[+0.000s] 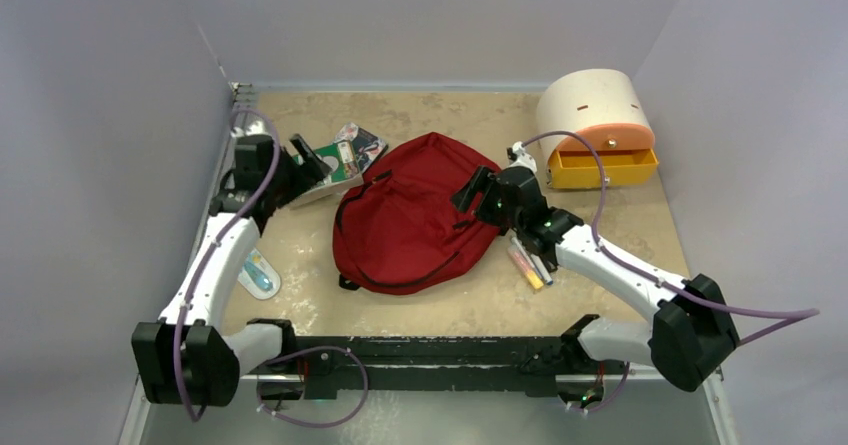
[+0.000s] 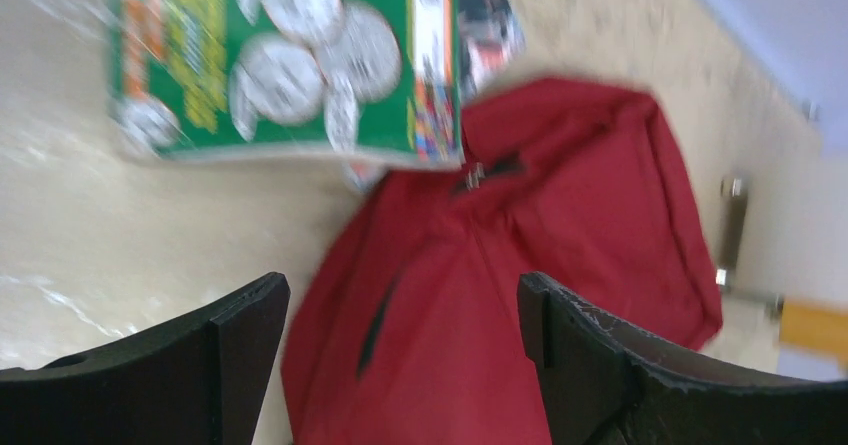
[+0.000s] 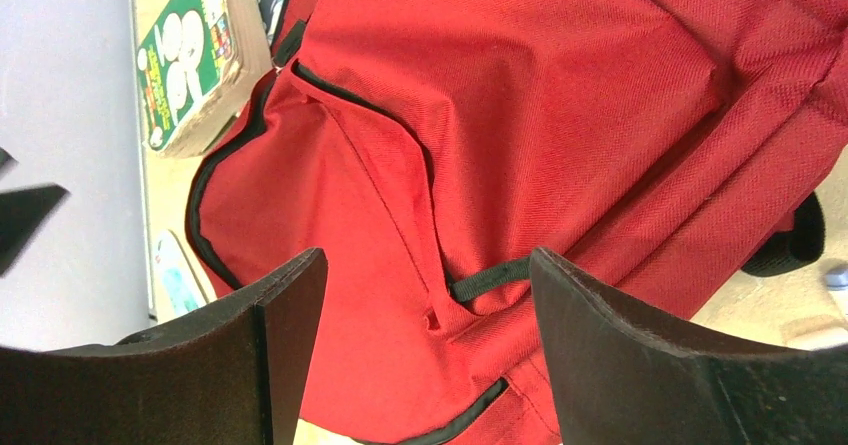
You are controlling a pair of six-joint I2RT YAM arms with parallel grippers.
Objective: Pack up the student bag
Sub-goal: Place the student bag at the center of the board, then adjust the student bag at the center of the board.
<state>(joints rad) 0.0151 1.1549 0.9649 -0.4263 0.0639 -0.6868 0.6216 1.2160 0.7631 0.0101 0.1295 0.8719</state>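
The bag [image 1: 410, 215] lies flat, centred on the tabletop [image 1: 440, 310]. The left hand [image 1: 303, 153] gapes empty at its ten o'clock beside the books [image 1: 345, 160]; the right hand [image 1: 477, 190] hangs open over its three o'clock edge.

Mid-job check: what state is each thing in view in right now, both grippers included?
student bag: lying flat, no opening showing.
green book: closed, lying outside the bag at its far left.
drawer box: upright, its drawer pulled out.
markers: lying loose to the right of the bag.
left gripper: jaws open, empty.
right gripper: jaws open, empty, over the bag.
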